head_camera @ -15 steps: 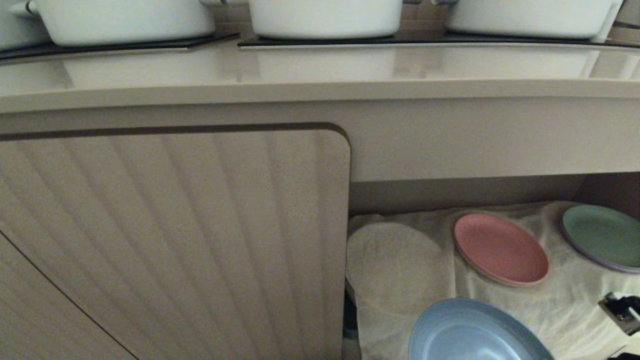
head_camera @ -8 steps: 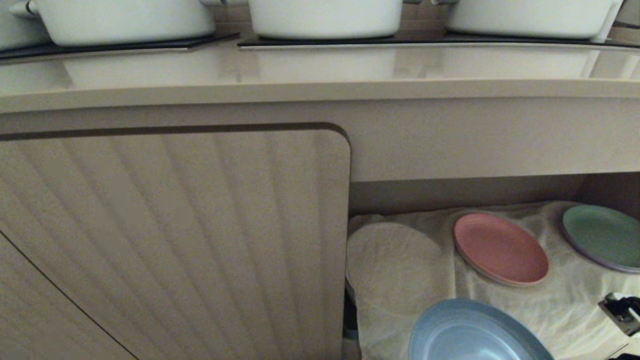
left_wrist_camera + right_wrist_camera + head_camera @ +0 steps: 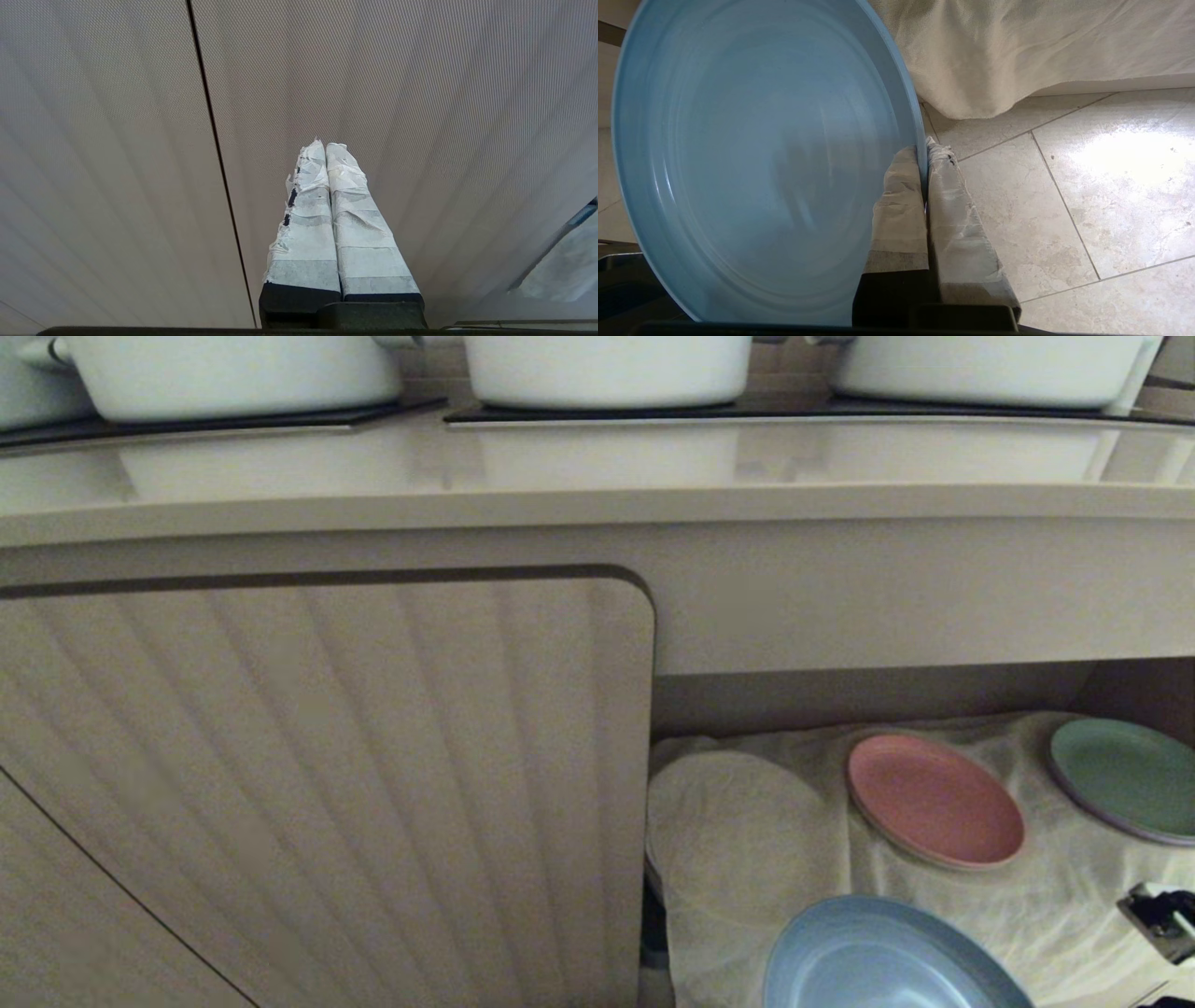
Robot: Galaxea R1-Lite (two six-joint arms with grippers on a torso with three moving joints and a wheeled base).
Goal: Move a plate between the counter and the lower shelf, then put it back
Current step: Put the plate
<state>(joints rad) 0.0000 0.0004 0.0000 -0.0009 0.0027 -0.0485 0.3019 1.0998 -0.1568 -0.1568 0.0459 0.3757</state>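
The light blue plate (image 3: 878,961) shows at the bottom edge of the head view, in front of the lower shelf (image 3: 1055,896) with its wrinkled white cloth; its near part is cut off. In the right wrist view the plate (image 3: 761,154) fills the left half of the frame, and my right gripper (image 3: 923,148) is shut on its rim, one taped finger inside and one outside. Floor tiles lie beyond it. My left gripper (image 3: 325,145) is shut on nothing, parked close to the ribbed cabinet door. The glossy beige counter (image 3: 597,457) runs across the top.
A pink plate (image 3: 934,800) and a green plate (image 3: 1125,777) lie on the shelf cloth, with a round bump (image 3: 738,831) under it at the left. White pots (image 3: 607,369) stand on the counter's hobs. The ribbed door (image 3: 327,784) closes the left. A part of my right arm (image 3: 1162,919) shows at the right edge.
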